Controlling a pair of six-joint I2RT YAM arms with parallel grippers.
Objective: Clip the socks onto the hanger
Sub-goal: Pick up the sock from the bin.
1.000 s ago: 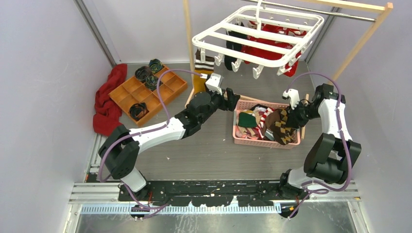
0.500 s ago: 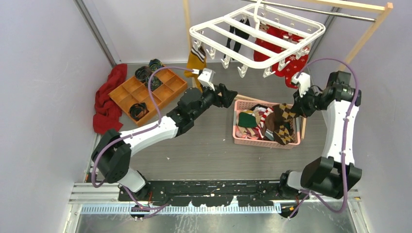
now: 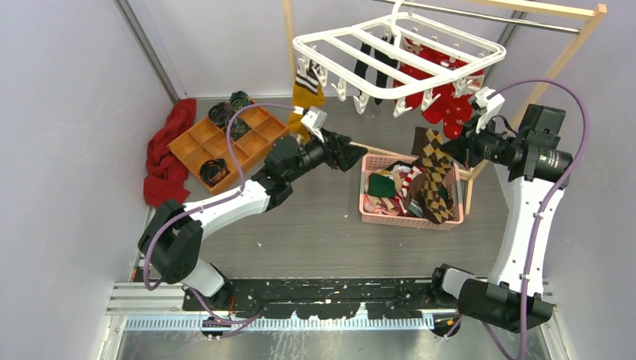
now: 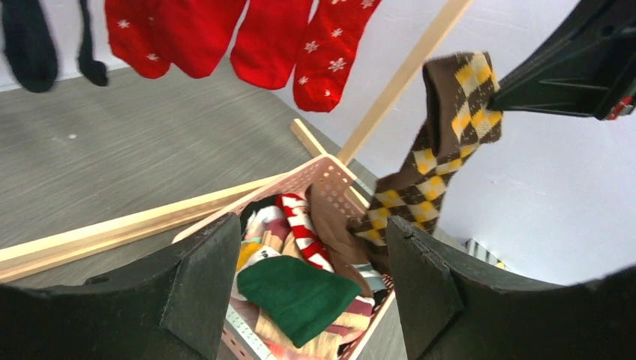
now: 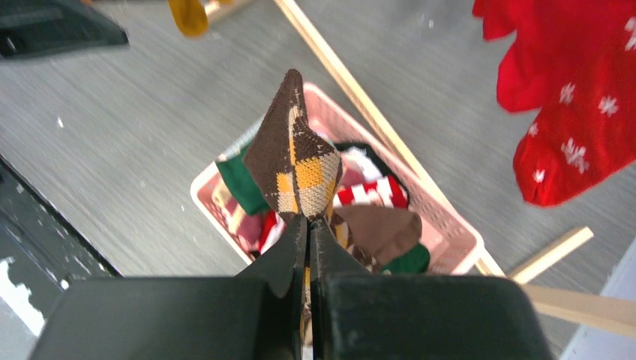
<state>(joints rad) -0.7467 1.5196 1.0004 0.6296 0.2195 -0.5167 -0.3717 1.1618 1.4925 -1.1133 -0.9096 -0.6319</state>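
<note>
Brown argyle sock [image 3: 433, 169]: soft knit, light and limp. It hangs from the right gripper, and its lower end lies in the pink basket [image 3: 409, 222] among other socks.
Handling: we expect no stiffness. Any part left unsupported will droop, and the tail may drag on its neighbours in the basket.
Where to hold: we judge a pinch near 1 end best, leaving a short flap free for a clip. We cannot tell whether the end poking up is toe or cuff.
Right gripper [image 5: 307, 225]: fingers pressed together on a fold of the sock, with fabric standing past the tips.
Left gripper [image 4: 307, 289]: spread wide and holding nothing, just beside the basket's left end and facing the sock.
Hanger [image 3: 298, 43]: white plastic frame above and behind the basket. It hangs by its hook, so we expect it to swing if pushed.
Clips [image 3: 360, 101]: several dangle unused between the mustard sock [image 3: 307, 96] and the red snowflake socks [image 3: 450, 109].
Open room: the air between basket and hanger looks free.
Edges: the wooden rack post [image 3: 566, 52] slants close by the right arm, leaving little room on that side.
</note>
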